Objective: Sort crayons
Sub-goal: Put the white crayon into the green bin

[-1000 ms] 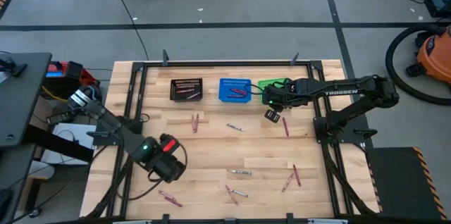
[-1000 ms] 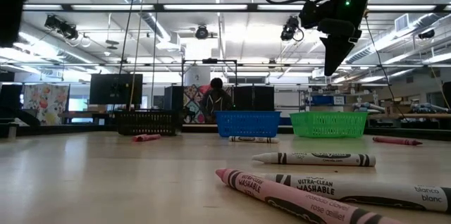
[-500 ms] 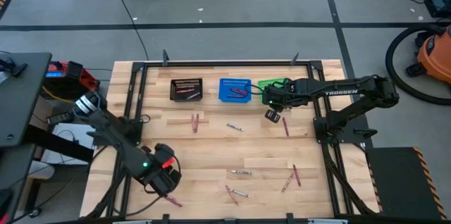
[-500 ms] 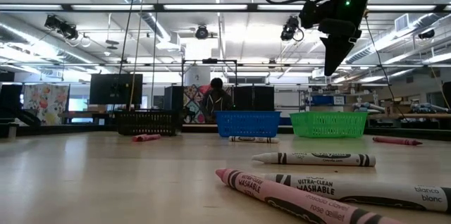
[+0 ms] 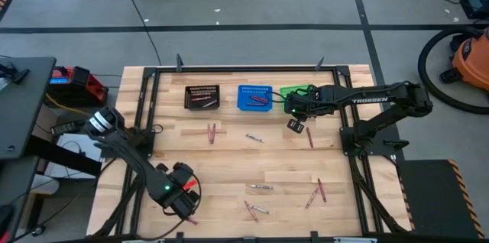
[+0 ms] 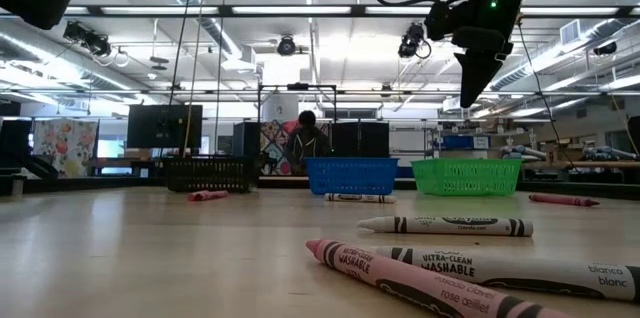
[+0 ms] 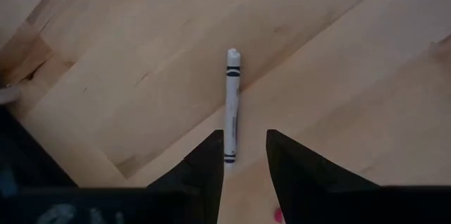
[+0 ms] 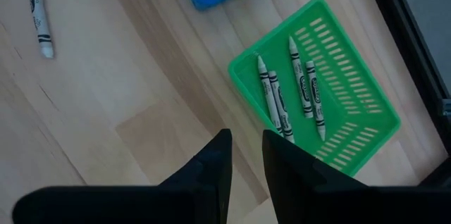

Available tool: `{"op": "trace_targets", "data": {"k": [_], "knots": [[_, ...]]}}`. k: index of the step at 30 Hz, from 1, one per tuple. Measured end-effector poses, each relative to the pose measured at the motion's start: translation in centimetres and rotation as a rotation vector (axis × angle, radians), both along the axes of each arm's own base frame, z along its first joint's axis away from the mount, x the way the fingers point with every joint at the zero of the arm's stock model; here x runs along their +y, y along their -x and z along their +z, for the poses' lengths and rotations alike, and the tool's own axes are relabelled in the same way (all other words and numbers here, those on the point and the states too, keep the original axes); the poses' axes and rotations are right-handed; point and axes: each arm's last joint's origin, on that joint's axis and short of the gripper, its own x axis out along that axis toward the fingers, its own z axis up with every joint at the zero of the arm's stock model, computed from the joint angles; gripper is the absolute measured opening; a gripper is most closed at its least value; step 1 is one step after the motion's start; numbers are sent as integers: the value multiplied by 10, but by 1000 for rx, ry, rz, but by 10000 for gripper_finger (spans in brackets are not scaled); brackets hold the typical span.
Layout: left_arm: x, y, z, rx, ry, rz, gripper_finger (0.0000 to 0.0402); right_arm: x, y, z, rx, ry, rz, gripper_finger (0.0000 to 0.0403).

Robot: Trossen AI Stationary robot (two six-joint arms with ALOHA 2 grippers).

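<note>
Nearest me, L gripper (image 5: 179,199) sits low at the table's (image 5: 229,163) front-left, fingers a narrow gap apart, nothing held, w/ a white crayon (image 7: 231,104) lying just ahead of the tips. Loose crayons (image 5: 260,187) scattered mid-table. Further back, R gripper (image 8: 243,155) hangs over the wood beside the green basket (image 8: 356,86), also narrow and empty; four white crayons (image 8: 289,90) in there. Blue basket (image 5: 254,97) and black basket (image 5: 202,96) hold reddish ones.

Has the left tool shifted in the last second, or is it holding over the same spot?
Yes. In the high view the left tool has moved toward the table's near edge, farther from the black basket.
</note>
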Motion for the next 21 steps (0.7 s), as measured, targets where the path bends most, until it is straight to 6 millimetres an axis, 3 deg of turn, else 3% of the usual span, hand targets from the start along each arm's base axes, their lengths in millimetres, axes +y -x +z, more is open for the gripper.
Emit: {"op": "trace_targets", "data": {"k": [6, 21], "knots": [[-3, -3, -8, 7, -7, 4, 119, 0, 0, 0, 0, 0, 0, 87], [6, 3, -7, 99, -82, -22, 119, 0, 0, 0, 2, 1, 4, 87]]}}
